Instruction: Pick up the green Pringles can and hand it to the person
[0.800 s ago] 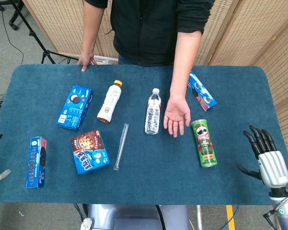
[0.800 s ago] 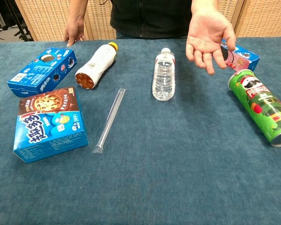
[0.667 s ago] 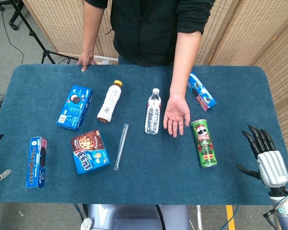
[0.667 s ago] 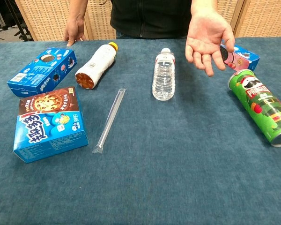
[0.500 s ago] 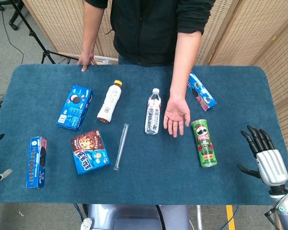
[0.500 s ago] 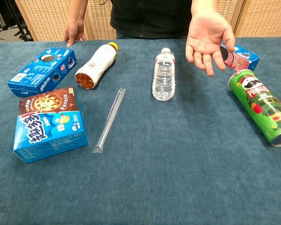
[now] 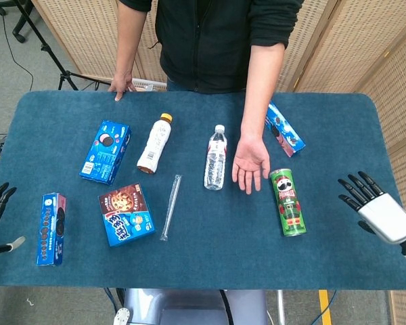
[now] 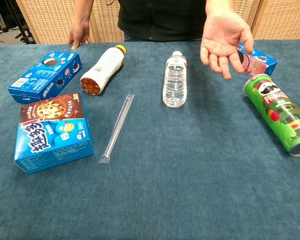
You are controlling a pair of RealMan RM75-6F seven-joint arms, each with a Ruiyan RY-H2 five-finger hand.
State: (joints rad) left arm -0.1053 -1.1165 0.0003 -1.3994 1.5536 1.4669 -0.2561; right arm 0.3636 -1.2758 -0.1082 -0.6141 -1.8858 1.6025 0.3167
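So I am only at the approach: my right hand hangs empty with fingers spread, well apart from the green Pringles can lying beside the person's open palm, and must reach leftward next.

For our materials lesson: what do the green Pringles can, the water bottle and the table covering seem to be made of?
Green Pringles can: probably printed card tube with a glossy finish and a silvery metal-looking end rim.
Water bottle: clear ribbed plastic, see-through, white cap.
Table covering: matte blue cloth, short fuzzy pile like felt or carpet.
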